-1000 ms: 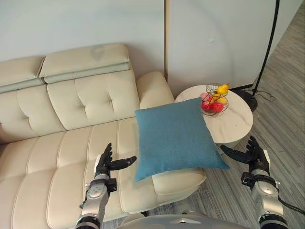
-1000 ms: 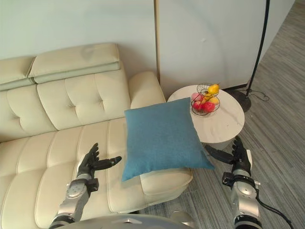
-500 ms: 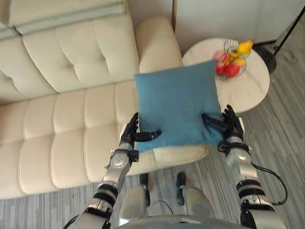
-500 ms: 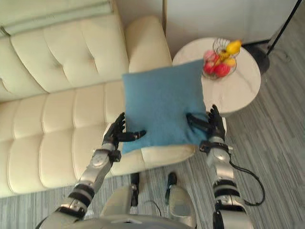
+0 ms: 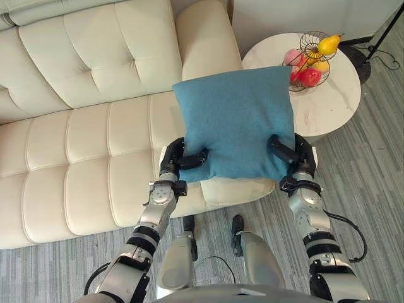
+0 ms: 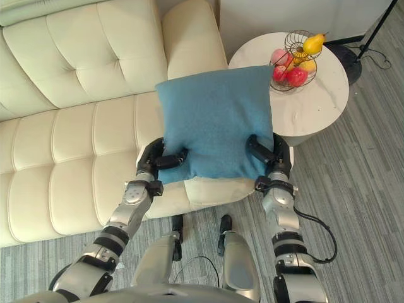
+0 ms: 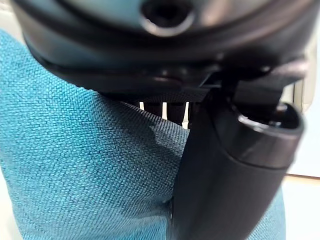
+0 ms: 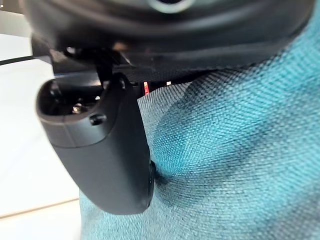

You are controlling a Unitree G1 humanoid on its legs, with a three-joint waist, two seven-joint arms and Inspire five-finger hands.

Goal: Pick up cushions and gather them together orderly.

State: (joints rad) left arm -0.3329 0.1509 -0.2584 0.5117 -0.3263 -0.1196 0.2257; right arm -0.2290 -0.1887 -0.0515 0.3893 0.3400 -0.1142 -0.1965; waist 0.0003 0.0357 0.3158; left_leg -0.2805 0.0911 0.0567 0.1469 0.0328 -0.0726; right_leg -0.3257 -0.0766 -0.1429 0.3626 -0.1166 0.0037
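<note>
coarse matt woven cloth cushion (image 5: pixel 235 123), smooth tufted leather-look sofa (image 5: pixel 82 126), wire fruit basket (image 5: pixel 314 55), smooth pale tabletop (image 5: pixel 328 107)

Head stereo pair steeply down over sofa (image 5: pixel 82 170); wrist cameras tight against cushion (image 7: pixel 75 165).

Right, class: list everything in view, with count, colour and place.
blue cushion: one, blue, over the sofa's armrest end
sofa: one, cream, left of the side table
side table: one, white, round, beside the sofa's arm
wire fruit basket: one, dark, on the side table
fruit: several, red and yellow, in the basket
lamp base: one, black, beyond the table
left robot hand: one, dark, pinching cushion's lower left corner
right robot hand: one, dark, pinching its lower right corner
</note>
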